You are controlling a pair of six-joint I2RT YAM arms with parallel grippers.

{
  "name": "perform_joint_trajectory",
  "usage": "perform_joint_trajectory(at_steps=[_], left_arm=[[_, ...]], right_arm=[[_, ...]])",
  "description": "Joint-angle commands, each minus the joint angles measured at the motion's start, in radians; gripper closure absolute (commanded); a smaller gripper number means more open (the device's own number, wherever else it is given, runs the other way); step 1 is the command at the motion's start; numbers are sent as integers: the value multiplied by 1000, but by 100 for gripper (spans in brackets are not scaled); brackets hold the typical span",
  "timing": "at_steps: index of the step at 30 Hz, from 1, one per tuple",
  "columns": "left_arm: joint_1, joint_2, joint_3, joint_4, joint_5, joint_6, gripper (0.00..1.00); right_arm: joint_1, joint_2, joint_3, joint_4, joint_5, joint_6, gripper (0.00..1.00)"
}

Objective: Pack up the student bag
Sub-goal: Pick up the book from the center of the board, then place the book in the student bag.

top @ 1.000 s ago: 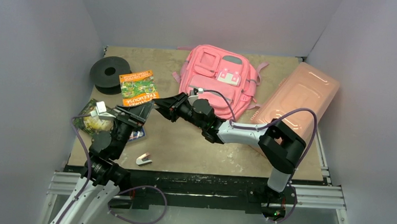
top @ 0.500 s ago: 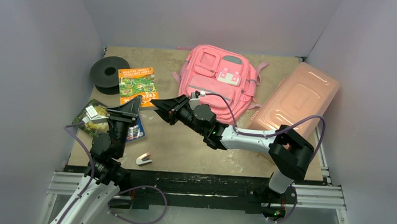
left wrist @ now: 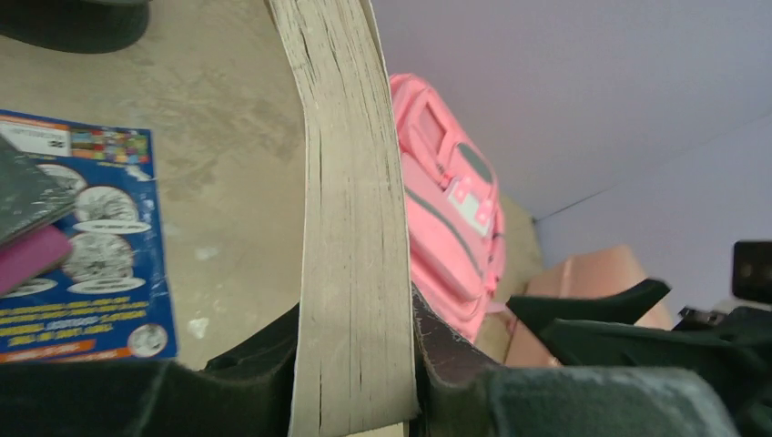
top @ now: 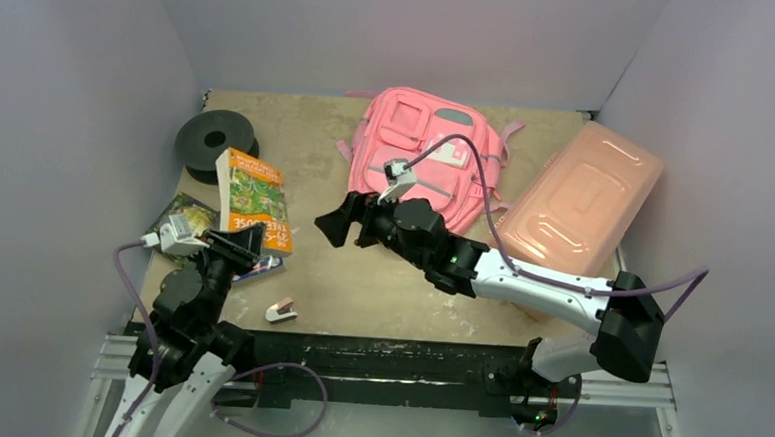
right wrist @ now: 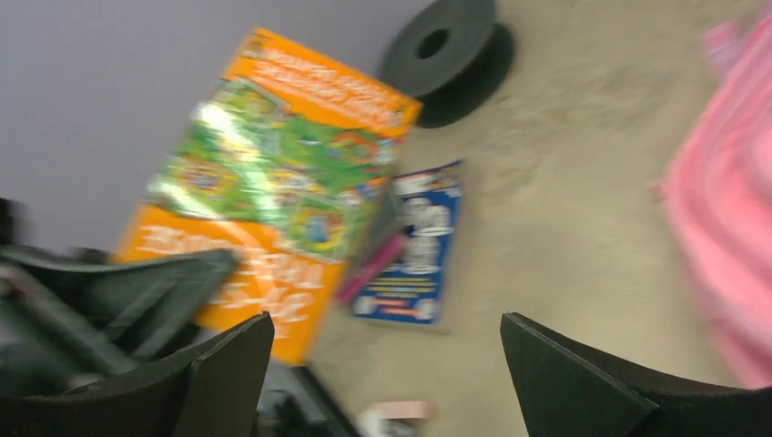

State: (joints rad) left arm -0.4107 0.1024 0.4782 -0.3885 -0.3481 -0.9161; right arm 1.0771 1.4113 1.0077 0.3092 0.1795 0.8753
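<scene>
Nothing can be read for certain. The orange book has white lettering on its orange bands, too small from above and blurred in the right wrist view. The blue booklet, at nine o'clock in the left wrist view, bears illegible yellow and white print.

The top view is bright and sharp, lit softly from above, with pale shadows under the arms and a mild sheen on the rigid salmon-pink plastic box. The right wrist view is heavily smeared by motion, so the thick orange paperback book and the pink fabric backpack lose their edges. In the left wrist view its pages are fairly sharp, but the left gripper at the bottom is unfocused.
</scene>
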Motion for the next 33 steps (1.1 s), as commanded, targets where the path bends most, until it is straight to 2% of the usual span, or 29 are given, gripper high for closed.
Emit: perform_joint_trajectory(at_steps=[1,4,6,10,17,22,26,33], left_arm=[[6,28,243,-376,48,232,100],[6,88,318,-521,141,219,100],[6,117,342,-556,215,218,100],[6,114,355,-571,251,220,100],[6,60,332,-583,310,186,100],[6,52,301,-559,338,174,100],[6,70,290,-526,384,171,100],[6,79,287,-530,407,161,100]], right_arm=[[-2,94,98,-472,285,-849,1],[-19,271,220,-670,545,-1030,8],[-40,340,272,-697,614,-1076,13],[-71,379,325,-628,534,-1106,16],[-83,500,444,-687,542,-1097,26],[-85,458,445,-690,443,-1071,24],[-100,461,454,-673,457,-1077,25],[-120,519,477,-652,530,-1126,46]])
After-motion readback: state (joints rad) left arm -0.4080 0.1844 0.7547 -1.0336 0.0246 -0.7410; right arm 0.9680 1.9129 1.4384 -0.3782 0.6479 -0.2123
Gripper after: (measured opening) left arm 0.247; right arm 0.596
